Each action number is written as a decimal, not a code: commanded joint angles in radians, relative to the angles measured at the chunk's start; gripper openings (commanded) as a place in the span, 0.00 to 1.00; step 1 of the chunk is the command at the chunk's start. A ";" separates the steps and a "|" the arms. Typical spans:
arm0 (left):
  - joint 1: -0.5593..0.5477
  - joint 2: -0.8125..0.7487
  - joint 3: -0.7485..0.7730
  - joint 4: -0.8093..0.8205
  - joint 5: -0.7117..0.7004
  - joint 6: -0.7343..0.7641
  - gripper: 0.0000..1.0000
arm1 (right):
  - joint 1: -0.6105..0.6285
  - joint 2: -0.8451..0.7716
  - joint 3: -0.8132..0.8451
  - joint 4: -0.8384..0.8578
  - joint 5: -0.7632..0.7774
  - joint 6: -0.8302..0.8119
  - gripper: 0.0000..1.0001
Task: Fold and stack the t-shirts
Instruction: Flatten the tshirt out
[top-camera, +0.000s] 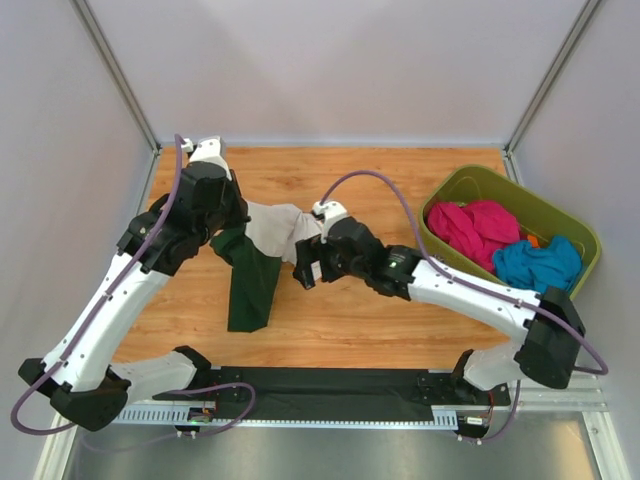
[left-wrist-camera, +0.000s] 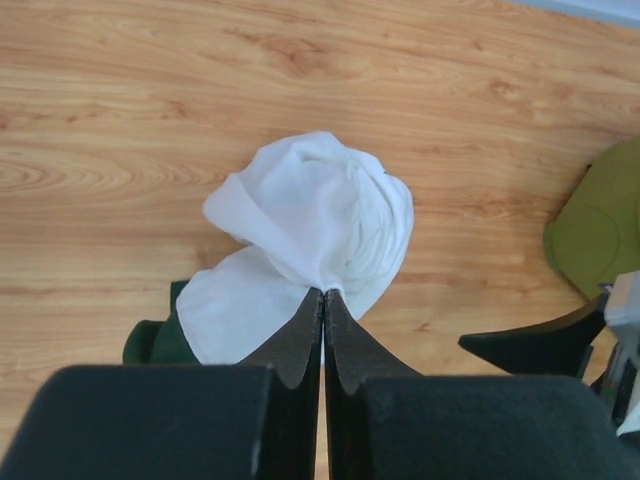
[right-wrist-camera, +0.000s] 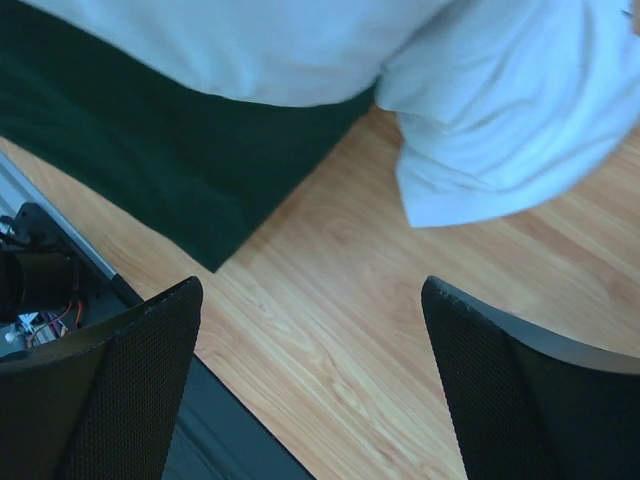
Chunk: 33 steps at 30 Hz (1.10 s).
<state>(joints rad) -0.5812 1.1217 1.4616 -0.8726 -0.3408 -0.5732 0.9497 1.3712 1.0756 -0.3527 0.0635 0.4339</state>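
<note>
Hidden, cropped, blurred: three views.
Jaws of left gripper (left-wrist-camera: 323, 300) pressed together on white t-shirt (left-wrist-camera: 310, 230), pinched edge lost inside the grip. Of dark green t-shirt (left-wrist-camera: 152, 340) only a sliver shows left of the jaws, rest under white cloth. To their right, basket (left-wrist-camera: 592, 230) cut by frame edge. Ahead of the spread jaws of right gripper (right-wrist-camera: 310, 290), both shirts blurred, cropped at top edge. Overhead, each wrist covers its own jaws.

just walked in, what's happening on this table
The left gripper is shut on a bunched-up white t-shirt, which partly overlaps a dark green t-shirt lying on the table. The right gripper hangs open beside them, holding nothing. A pink shirt and a blue shirt wait in the green bin. Nothing looks folded or stacked yet.
</note>
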 joint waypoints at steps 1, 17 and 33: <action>0.009 0.006 0.026 -0.006 0.003 0.041 0.00 | 0.104 0.083 0.116 0.104 0.074 -0.052 0.92; 0.046 0.012 0.037 0.020 0.017 0.076 0.00 | 0.301 0.376 0.282 0.192 0.452 -0.063 0.92; 0.070 -0.020 0.060 -0.012 0.003 0.143 0.00 | 0.302 0.263 0.255 0.031 0.782 -0.078 0.00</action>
<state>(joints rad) -0.5190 1.1221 1.4673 -0.8974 -0.3244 -0.4873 1.2594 1.7664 1.3430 -0.2901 0.7212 0.3679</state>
